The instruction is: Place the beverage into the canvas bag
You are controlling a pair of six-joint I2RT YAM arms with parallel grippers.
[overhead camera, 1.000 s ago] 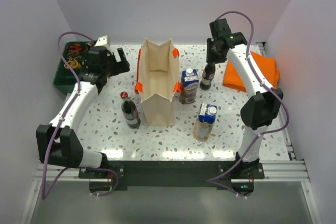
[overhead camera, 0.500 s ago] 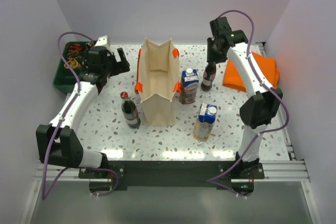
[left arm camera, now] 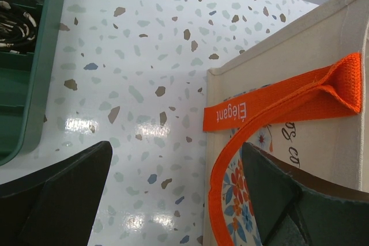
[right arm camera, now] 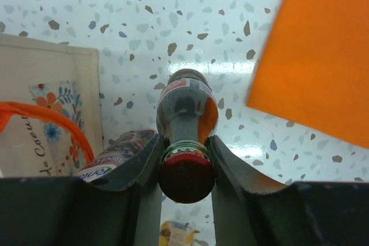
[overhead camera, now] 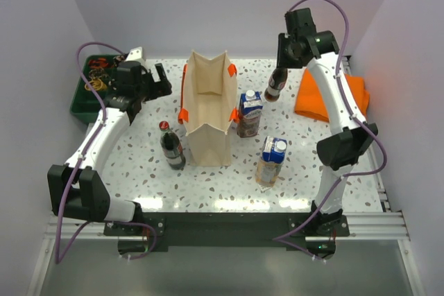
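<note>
- Now the right gripper (overhead camera: 280,74) pinches the bottle (overhead camera: 273,88) by its neck, tilted, upper right of centre.
- Centre frame, the canvas bag (overhead camera: 208,112) stands mouth open; a carton (overhead camera: 250,112) sits just beside its right edge.
- Near its left edge the left gripper (overhead camera: 158,80) hangs, jaws spread.

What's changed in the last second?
The right gripper, shut on the neck of the bottle, has lifted it off the table, tilting it slightly. The left gripper stays open beside the bag; bag and other bottle unmoved.
</note>
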